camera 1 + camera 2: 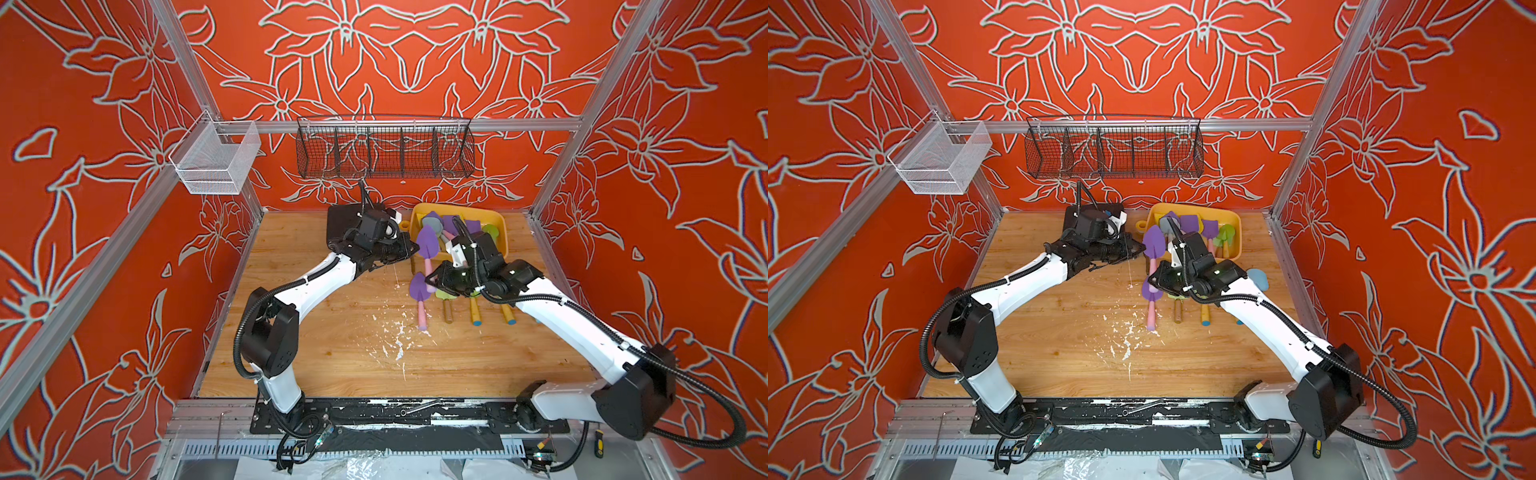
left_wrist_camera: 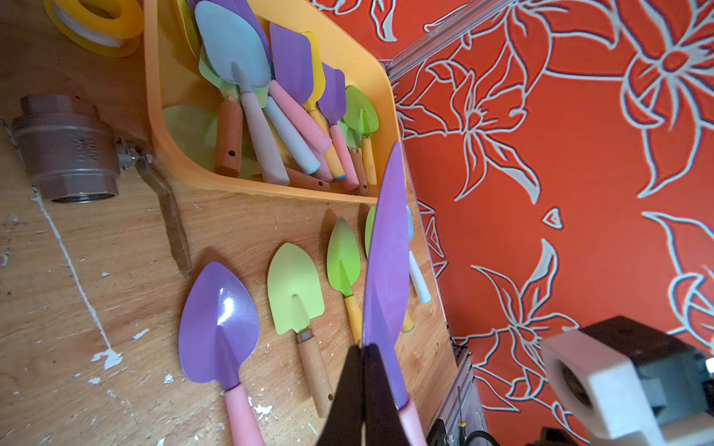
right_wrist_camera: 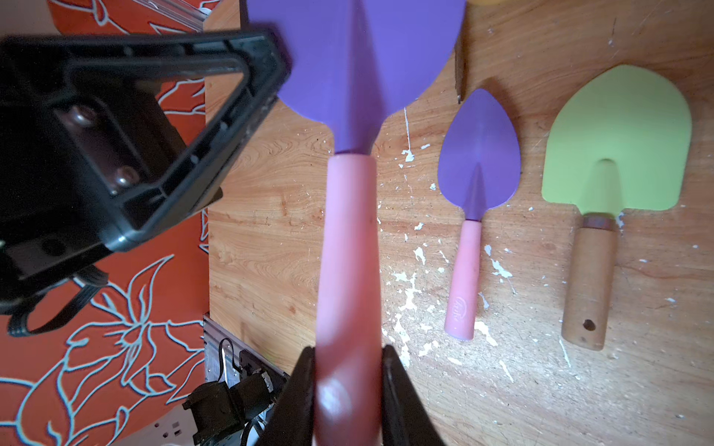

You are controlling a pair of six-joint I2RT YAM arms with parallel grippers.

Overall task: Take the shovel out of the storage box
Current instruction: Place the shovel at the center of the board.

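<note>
Tabletop (image 1: 332,353): five shovels (image 2: 218,328) (sixth shovel (image 3: 349,251) held).

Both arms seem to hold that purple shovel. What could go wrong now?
1. The left gripper pinches only the thin blade of the purple shovel; it may slip once the right gripper frees the pink handle.
2. If dropped, it could knock the shovels lying on the table askew.
</note>
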